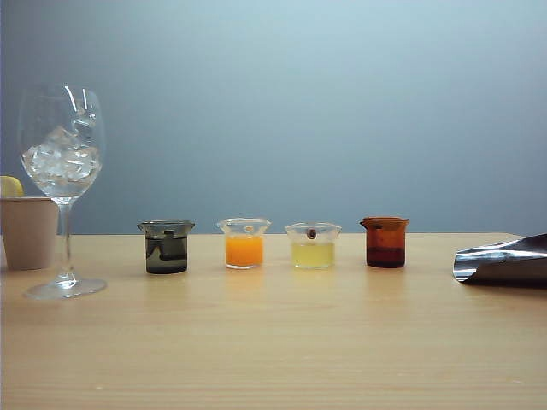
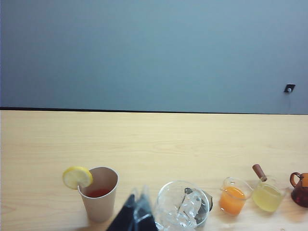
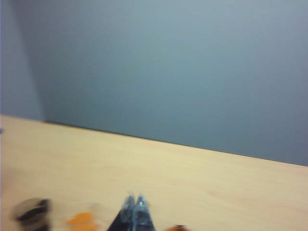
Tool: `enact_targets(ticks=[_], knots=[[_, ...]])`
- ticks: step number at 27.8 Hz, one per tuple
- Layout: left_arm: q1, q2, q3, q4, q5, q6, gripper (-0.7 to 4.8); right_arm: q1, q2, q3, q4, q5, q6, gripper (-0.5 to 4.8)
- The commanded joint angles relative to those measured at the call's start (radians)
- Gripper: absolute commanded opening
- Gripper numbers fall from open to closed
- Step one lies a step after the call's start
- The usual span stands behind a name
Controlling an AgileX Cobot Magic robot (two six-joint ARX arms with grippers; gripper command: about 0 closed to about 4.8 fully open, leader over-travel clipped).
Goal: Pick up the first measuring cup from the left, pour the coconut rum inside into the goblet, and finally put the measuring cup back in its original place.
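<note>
The first measuring cup (image 1: pixel 167 247), smoky dark grey, stands leftmost in a row of small cups, with the coconut rum (image 1: pixel 167 258) filling its lower part. To its left is the goblet (image 1: pixel 64 171), upright, with ice cubes in its bowl. In the left wrist view, the goblet (image 2: pixel 182 208) hides most of the cup (image 2: pixel 208 200). My left gripper (image 2: pixel 137 195) is shut and empty, above the table between the paper cup and the goblet; the exterior view does not show it. My right gripper (image 1: pixel 459 265) is well above the table, shut and empty (image 3: pixel 135 199), far from the smoky cup (image 3: pixel 31 210).
A beige paper cup (image 1: pixel 28 231) with a lemon slice (image 2: pixel 77 177) stands just left of the goblet. Right of the smoky cup stand a clear cup of orange liquid (image 1: pixel 244 243), a clear cup of pale yellow liquid (image 1: pixel 313 245) and an amber-brown cup (image 1: pixel 385 242).
</note>
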Motion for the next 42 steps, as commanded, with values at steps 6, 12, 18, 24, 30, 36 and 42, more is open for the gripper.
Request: enact_targets(ticks=[6,12,18,24,30,36,42], knots=[[-0.001,-0.002,0.005,0.010,0.072,-0.003,-0.05,0.214,0.174,0.008,0.163,0.026,0.002,-0.02],[-0.001,-0.002,0.005,-0.006,0.086,-0.007,-0.05,0.277,0.305,0.008,0.231,0.023,0.102,-0.01],[0.000,-0.002,0.005,-0.023,0.106,-0.007,-0.05,0.306,0.434,0.008,0.291,-0.010,0.098,2.89],[0.000,0.003,0.005,-0.033,0.107,-0.007,-0.05,0.317,0.514,0.008,0.339,-0.034,0.098,4.63],[-0.001,0.010,0.005,-0.033,0.108,-0.007,-0.05,0.355,0.608,0.008,0.418,-0.037,0.098,0.15],[0.000,0.012,0.005,-0.039,0.108,-0.007,-0.05,0.355,0.695,0.008,0.488,-0.048,0.098,-0.07],[-0.001,0.053,0.005,-0.130,0.141,0.002,-0.05,0.375,0.809,0.010,0.626,-0.032,0.102,-0.06]])
